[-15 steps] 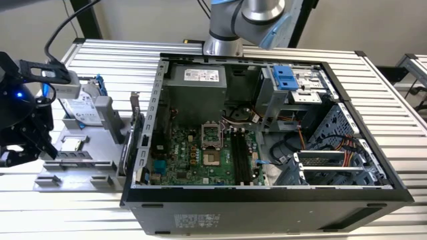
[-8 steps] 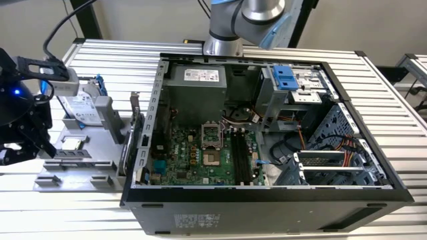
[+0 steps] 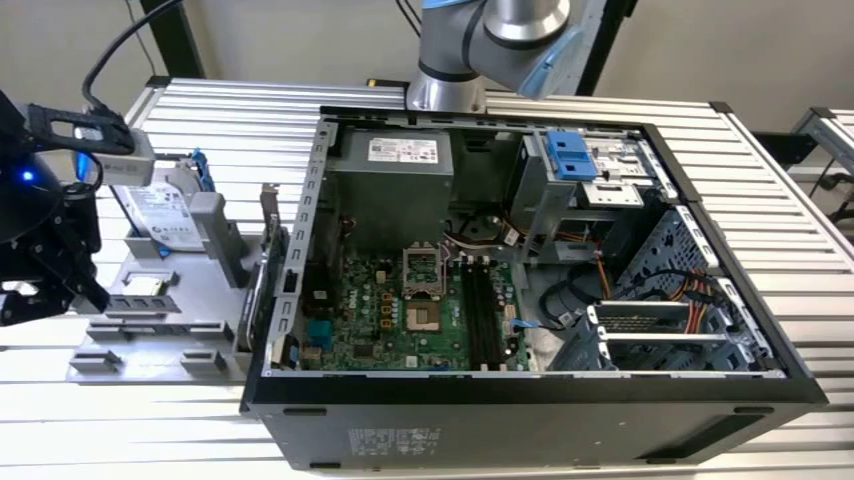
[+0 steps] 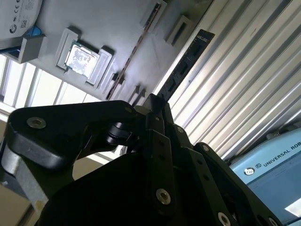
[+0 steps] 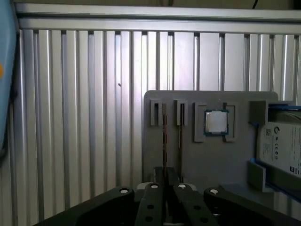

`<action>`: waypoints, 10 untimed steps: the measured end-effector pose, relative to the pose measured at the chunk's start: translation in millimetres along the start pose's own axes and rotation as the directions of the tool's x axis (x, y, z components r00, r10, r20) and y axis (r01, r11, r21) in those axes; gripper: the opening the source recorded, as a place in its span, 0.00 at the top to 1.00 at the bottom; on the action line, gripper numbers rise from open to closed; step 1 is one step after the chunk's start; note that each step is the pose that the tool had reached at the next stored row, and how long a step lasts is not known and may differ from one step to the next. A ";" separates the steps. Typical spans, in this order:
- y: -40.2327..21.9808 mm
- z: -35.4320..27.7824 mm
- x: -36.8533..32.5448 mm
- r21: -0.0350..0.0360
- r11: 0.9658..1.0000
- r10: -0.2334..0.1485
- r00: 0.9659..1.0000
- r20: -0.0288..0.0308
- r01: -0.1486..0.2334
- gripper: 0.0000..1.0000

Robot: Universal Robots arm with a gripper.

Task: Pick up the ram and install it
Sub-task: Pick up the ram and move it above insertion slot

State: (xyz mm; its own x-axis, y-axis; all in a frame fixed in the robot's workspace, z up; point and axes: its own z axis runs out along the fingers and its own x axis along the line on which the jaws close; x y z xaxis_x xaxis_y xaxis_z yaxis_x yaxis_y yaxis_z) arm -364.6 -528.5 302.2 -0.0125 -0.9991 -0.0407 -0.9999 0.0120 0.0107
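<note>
One ram stick stands edge-on in slots of the grey holder (image 5: 211, 160); the other ram is in my gripper, lifted out of its slots. In the second wrist view the ram (image 4: 186, 61) runs away from the fingertips as a dark strip. My black gripper (image 3: 27, 300) hangs at the exterior view's far left, beside the holder (image 3: 147, 330). In both wrist views the gripper (image 5: 166, 176) (image 4: 153, 103) has its fingers drawn together on the end of this ram, holding it above the holder.
A silver processor chip (image 5: 216, 122) (image 3: 140, 288) and a hard drive (image 3: 167, 215) in a blue frame sit in the same holder. The open computer case (image 3: 534, 390) stands to the exterior view's right, its motherboard memory slots (image 3: 487, 310) exposed. The ribbed metal table (image 5: 70, 117) lies underneath.
</note>
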 end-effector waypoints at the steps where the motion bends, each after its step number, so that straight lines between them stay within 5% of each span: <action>1: 0.0 -1.1 -0.1 0.000 1.000 0.000 1.000 0.000 0.000 1.00; 10: 0.1 -9.9 -0.4 0.000 1.000 0.000 1.000 0.000 0.000 1.00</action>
State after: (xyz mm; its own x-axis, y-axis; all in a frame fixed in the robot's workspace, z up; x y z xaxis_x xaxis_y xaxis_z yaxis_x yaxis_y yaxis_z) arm -364.6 -528.5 312.1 -0.0124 -0.9991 -0.0408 -0.9999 0.0120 0.0107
